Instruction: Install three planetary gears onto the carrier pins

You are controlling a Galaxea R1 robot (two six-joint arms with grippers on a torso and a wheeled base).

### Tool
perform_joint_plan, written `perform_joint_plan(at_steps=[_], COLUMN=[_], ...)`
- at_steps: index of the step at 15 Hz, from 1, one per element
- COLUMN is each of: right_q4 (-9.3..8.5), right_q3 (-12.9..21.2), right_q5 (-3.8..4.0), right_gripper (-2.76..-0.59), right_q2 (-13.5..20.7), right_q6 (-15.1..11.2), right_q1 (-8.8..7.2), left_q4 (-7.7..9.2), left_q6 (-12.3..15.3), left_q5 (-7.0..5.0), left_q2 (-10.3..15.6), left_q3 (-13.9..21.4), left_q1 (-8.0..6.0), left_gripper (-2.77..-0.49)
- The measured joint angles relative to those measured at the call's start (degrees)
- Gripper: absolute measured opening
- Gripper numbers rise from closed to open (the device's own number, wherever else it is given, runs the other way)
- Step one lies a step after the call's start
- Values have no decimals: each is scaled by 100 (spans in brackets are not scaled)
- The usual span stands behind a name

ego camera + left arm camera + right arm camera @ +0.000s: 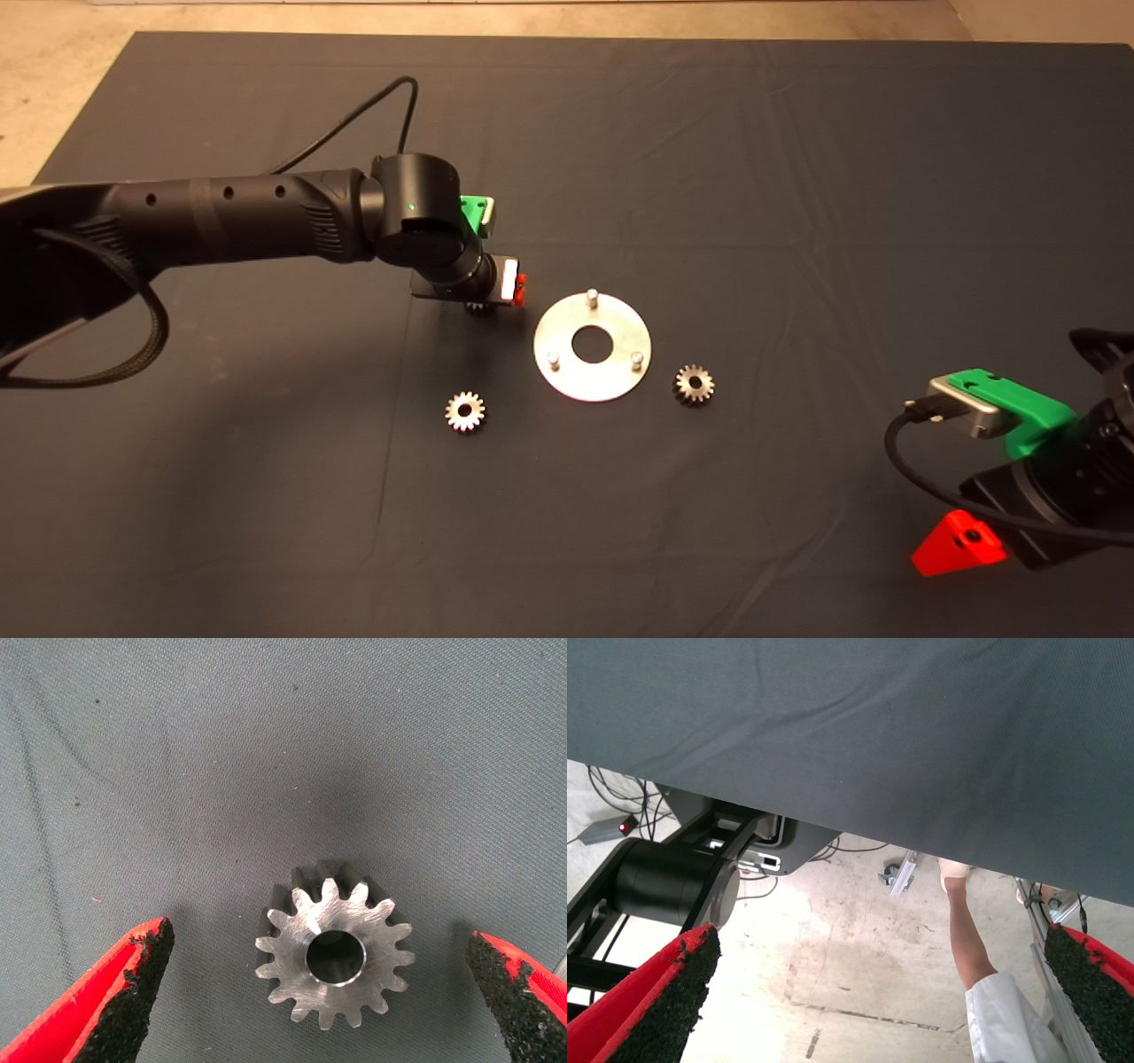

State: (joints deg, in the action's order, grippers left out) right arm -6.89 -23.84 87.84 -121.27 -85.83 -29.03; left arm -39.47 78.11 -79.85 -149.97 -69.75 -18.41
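Left pincer (323, 988) spread over a planetary gear (335, 954).
Silvery spur gear, round bore, flat on mat between untouching pads (133, 992); right pincer (877, 1001) parked, spread.

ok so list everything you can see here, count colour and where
planetary gears: three, silvery-grey, flat on the mat; one between the left tool's open fingers, left of the disc; one lower left of it; one right of it
disc: one, shiny metal, centre hole, mid-mat
carrier pins: three, silver, all bare;
mat: one, dark, covering the table
cables: dark, on the floor beyond the mat
person's leg: one, white trouser leg, on that floor
left tool: green with red fingers, open, low over the first gear
right tool: same colours, open, parked lower right
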Motion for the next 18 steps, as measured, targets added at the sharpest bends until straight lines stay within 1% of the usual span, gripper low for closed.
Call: perform_joint_plan(at_steps=[1,2,5,6,9,11,13,14,15,18], right_q4=[0,0,0,0,-2,-2,0,-2,-2,-2], right_q3=[0,0,0,0,0,0,0,0,0,0], right_q5=[1,-2,3,1,1,1,1,1,1,1], right_gripper=[-63,-63,-63,-63,-63,-63,-63,-63,-63,-63], right_q2=[0,0,0,0,0,0,0,0,0,0], right_q6=[0,0,0,0,0,0,0,0,0,0], right_q1=[0,1,31,30,32,32,32,31,32,30], left_q4=[0,0,0,0,0,-2,0,0,-2,0], left_q6=[-2,-5,-5,-13,-21,-20,-21,-22,-22,-22], left_q5=[2,2,1,2,2,9,50,80,85,88], left_q2=[0,-2,-1,-1,-4,-4,-6,-6,-4,-4], left_q3=[0,0,0,0,-9,-85,-116,-135,-149,-150], left_q1=[0,0,0,0,0,0,0,0,0,0], left_gripper=[-88,-97,-106,-117,-118,-118,-118,-126,-130,-131])
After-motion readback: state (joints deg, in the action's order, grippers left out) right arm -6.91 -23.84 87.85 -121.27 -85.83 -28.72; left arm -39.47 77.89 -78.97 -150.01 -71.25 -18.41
